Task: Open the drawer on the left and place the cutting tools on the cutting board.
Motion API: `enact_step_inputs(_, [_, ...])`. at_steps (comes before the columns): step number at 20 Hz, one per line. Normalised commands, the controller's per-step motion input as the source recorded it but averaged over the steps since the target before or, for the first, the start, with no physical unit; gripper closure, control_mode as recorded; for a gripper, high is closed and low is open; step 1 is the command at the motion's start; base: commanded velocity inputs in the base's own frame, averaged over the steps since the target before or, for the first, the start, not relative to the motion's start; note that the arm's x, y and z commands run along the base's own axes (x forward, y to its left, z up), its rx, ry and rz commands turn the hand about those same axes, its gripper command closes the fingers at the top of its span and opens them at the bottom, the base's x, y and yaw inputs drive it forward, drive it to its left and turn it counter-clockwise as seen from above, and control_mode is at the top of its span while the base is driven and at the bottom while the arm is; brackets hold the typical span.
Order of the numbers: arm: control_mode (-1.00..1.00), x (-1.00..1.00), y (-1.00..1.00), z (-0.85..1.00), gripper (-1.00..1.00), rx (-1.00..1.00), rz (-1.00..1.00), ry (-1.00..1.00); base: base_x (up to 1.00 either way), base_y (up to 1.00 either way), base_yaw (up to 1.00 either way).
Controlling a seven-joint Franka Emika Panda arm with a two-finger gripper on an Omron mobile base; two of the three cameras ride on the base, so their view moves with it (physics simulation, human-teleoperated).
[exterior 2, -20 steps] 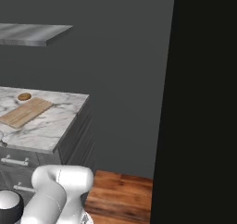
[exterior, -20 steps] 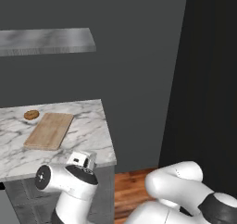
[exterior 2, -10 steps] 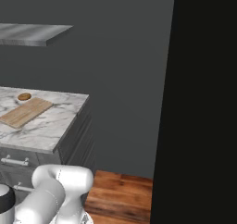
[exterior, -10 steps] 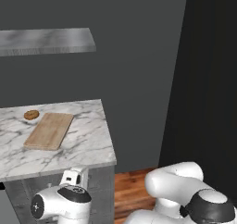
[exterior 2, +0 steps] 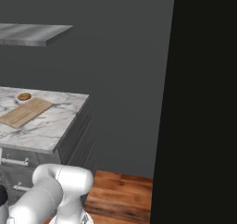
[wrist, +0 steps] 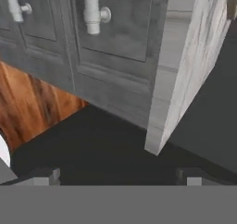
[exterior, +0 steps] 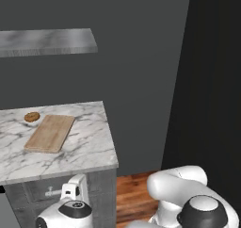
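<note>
The drawer is shut. Its grey front and silver bar handle lie just under the marble counter edge in the rolled hand view. My gripper is open, fingertips wide apart with nothing between them, a short way back from the cabinet's corner. In the left base view my white hand hangs low in front of the drawer front. The tan cutting board lies bare on the counter. The cutting tools are hidden.
A small round brown pastry sits beside the board's far end. An identical lower drawer front with its handle lies below the upper one. A marble shelf hangs above. Wood floor and a tall dark block lie to the right.
My arm has swung down from counter-edge height to in front of the drawer fronts. The jaws have stayed open; the board and pastry have not moved.
</note>
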Motion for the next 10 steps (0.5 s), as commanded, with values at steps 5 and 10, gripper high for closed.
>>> enact_step_inputs(5, [-1.0,0.34,0.02,-0.25,-1.0,-0.08,0.11,-0.09,0.0,0.0,0.0])
enact_step_inputs(10, [-1.0,0.19,0.2,-0.33,-1.0,-0.09,0.11,-0.12,0.0,0.0,0.0])
